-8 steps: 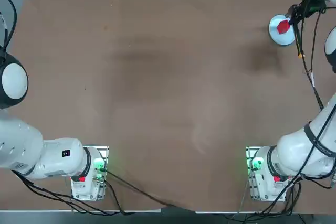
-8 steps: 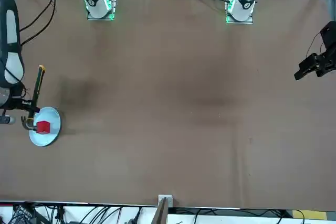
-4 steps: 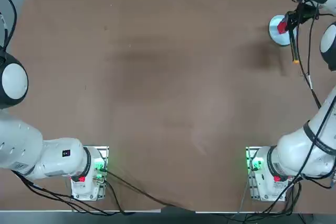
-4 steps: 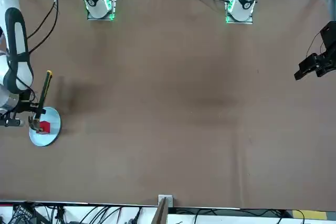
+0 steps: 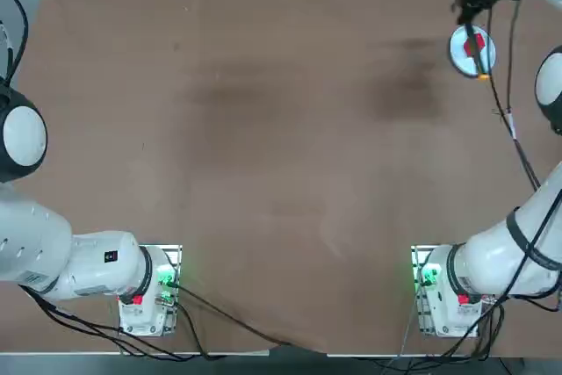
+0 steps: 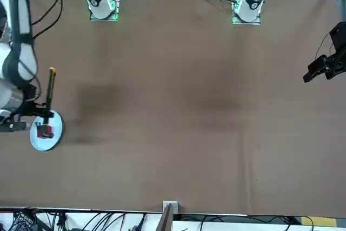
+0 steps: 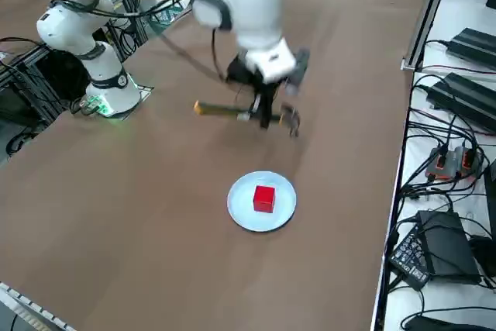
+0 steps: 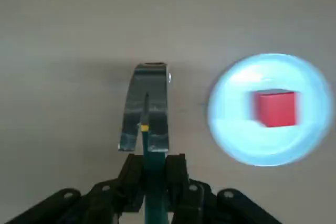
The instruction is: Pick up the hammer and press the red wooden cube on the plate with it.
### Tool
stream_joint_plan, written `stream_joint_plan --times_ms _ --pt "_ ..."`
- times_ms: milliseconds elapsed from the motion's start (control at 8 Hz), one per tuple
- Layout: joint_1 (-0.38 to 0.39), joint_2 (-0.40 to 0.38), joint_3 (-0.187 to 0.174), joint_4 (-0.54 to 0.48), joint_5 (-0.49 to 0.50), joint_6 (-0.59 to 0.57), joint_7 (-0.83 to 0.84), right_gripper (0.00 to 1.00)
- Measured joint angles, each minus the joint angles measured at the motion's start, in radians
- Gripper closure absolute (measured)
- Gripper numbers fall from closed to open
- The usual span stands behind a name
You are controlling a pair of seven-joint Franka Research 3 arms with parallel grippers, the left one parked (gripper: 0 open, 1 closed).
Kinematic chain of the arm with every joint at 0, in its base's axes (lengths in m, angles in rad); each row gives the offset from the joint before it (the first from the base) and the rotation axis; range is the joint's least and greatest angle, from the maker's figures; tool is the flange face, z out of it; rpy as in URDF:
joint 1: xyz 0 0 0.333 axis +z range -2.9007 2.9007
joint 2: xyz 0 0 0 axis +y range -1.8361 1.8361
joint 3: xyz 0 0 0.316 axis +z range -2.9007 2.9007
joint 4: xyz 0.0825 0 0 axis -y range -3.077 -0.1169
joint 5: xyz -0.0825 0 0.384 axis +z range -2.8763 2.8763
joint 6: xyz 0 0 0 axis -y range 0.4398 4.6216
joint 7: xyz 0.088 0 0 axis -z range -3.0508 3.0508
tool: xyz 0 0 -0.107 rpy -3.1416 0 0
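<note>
Red and small, the cube (image 7: pixel 264 198) sits near the middle of the white plate (image 7: pixel 242 211), which lies on the brown surface (image 5: pixel 263 129) at the far right corner. In the side view the right gripper (image 7: pixel 263 118) hangs in the air above the surface, a little beyond the plate on the robot's side, and it is not touching the plate. Its two fingers are closed tight on the handle of the hammer (image 7: pixel 246 113), just behind the head. The hammer is held about level, its orange tip pointing back toward the robot's base and its metal head on the far side. In the wrist view the hammer head (image 8: pixel 145 108) is beside the plate (image 8: pixel 236 140), apart from the cube (image 8: pixel 276 108).
</note>
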Motion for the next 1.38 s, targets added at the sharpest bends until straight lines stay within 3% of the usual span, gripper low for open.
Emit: stream_joint_plan --times_ms 375,625,875,1375 --pt "0.247 0.009 0.007 -0.065 0.001 0.07 0.241 0.8" --pt "0.351 0.029 0.007 -0.159 0.001 0.268 0.372 0.8" --pt "0.395 0.063 0.007 -0.248 0.001 0.413 0.418 0.8" --pt "0.399 0.133 -0.001 -0.271 0.001 0.471 0.419 0.8"
